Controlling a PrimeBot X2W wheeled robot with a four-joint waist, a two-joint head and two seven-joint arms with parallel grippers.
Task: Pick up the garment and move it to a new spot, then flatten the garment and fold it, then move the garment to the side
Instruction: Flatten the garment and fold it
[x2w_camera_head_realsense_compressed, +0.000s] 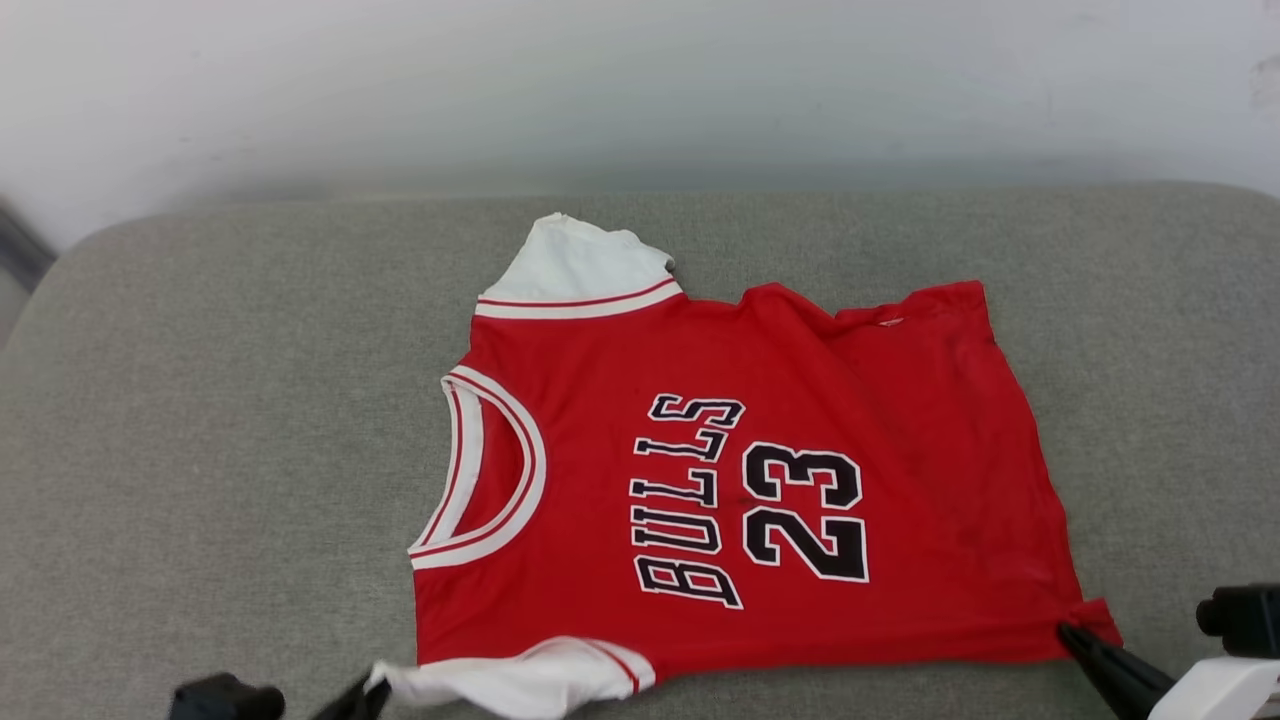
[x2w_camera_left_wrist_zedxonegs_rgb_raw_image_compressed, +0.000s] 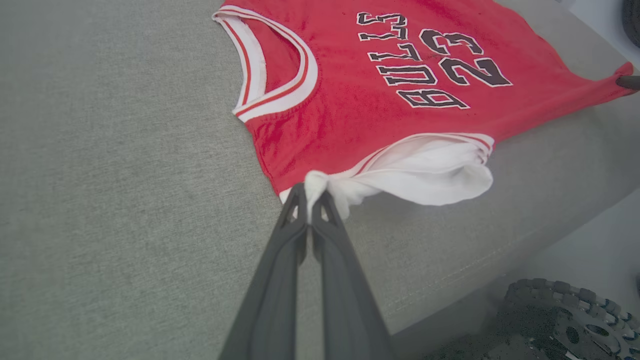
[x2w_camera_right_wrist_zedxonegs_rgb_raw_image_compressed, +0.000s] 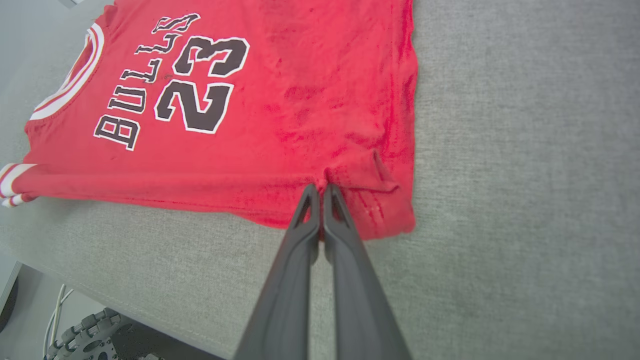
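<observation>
Two pinches: my left hand (x2w_camera_left_wrist_zedxonegs_rgb_raw_image_compressed: 311, 200) grips the white sleeve (x2w_camera_left_wrist_zedxonegs_rgb_raw_image_compressed: 425, 170), right hand (x2w_camera_right_wrist_zedxonegs_rgb_raw_image_compressed: 322, 192) the hem corner (x2w_camera_right_wrist_zedxonegs_rgb_raw_image_compressed: 385, 200), of a limp, light jersey (x2w_camera_head_realsense_compressed: 740, 470).

One garment (x2w_camera_head_realsense_compressed: 760, 480) is counted, laid on one grey pad (x2w_camera_head_realsense_compressed: 200, 450). Two white sleeves are counted on it, a far sleeve (x2w_camera_head_realsense_compressed: 575, 265) and a near sleeve (x2w_camera_head_realsense_compressed: 520, 685), along with one collar (x2w_camera_head_realsense_compressed: 490, 470). One word (x2w_camera_head_realsense_compressed: 685, 500) of five letters and one number (x2w_camera_head_realsense_compressed: 805, 510) of two digits are printed on it. Two grippers are counted, the left gripper (x2w_camera_left_wrist_zedxonegs_rgb_raw_image_compressed: 311, 192) and the right gripper (x2w_camera_right_wrist_zedxonegs_rgb_raw_image_compressed: 322, 192), and two dark fingers (x2w_camera_left_wrist_zedxonegs_rgb_raw_image_compressed: 280, 280) are borne by each. One toothed wheel (x2w_camera_left_wrist_zedxonegs_rgb_raw_image_compressed: 560, 315) is seen in the left wrist view and one wheel (x2w_camera_right_wrist_zedxonegs_rgb_raw_image_compressed: 90, 340) in the right wrist view; whether these are one or two cannot be told.
</observation>
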